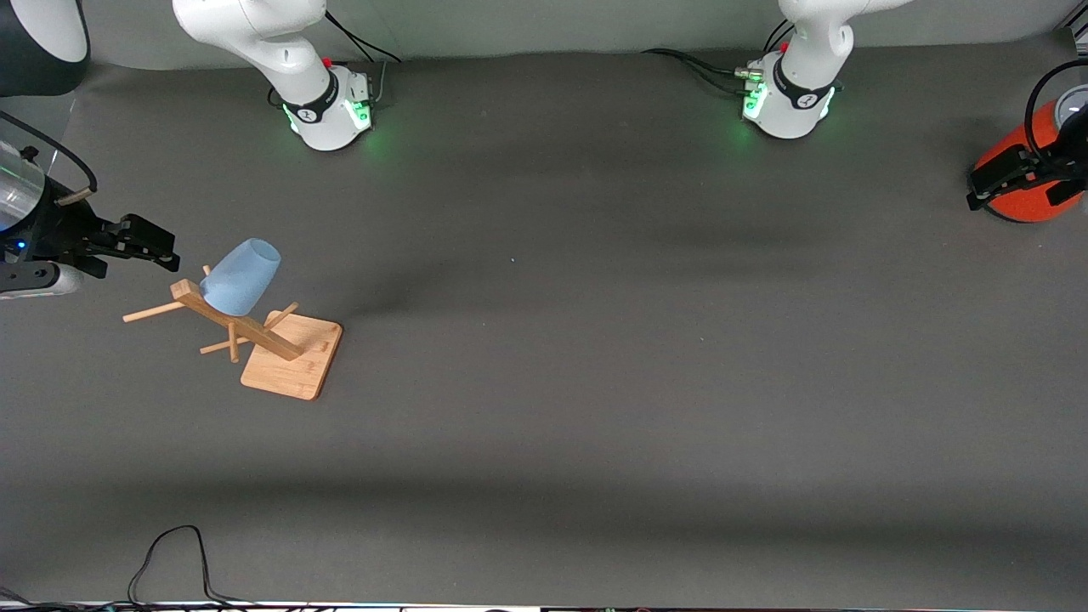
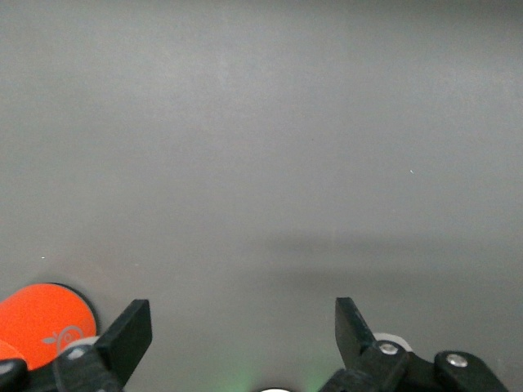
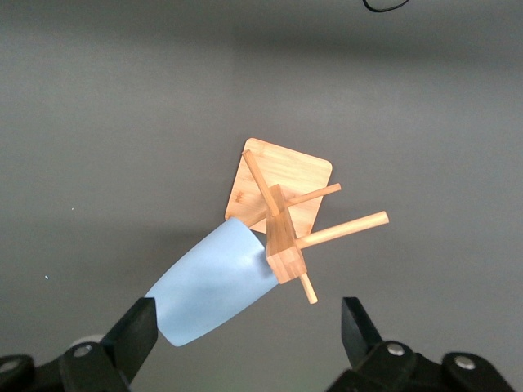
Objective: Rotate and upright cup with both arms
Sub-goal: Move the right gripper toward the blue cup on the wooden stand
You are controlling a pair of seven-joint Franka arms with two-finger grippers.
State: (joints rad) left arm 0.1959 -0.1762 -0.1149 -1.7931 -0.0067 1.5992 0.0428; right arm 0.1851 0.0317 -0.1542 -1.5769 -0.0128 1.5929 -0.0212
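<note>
The light-blue cup [image 1: 240,276] hangs tilted, mouth down, on a peg of a wooden rack [image 1: 280,348] toward the right arm's end of the table. My right gripper [image 1: 161,246] is open and empty, in the air just beside the cup and apart from it. In the right wrist view the cup [image 3: 214,286] and the rack [image 3: 282,220] lie just ahead of the open right gripper [image 3: 249,327]. My left gripper [image 1: 986,183] is open and empty at the left arm's end of the table; in its wrist view the left gripper [image 2: 243,327] is over bare grey table.
An orange-red cylinder [image 1: 1024,187] stands at the left arm's end of the table, beside the left gripper; it also shows in the left wrist view [image 2: 41,322]. A black cable [image 1: 170,552] loops on the table edge nearest the front camera. The grey mat [image 1: 595,340] covers the table.
</note>
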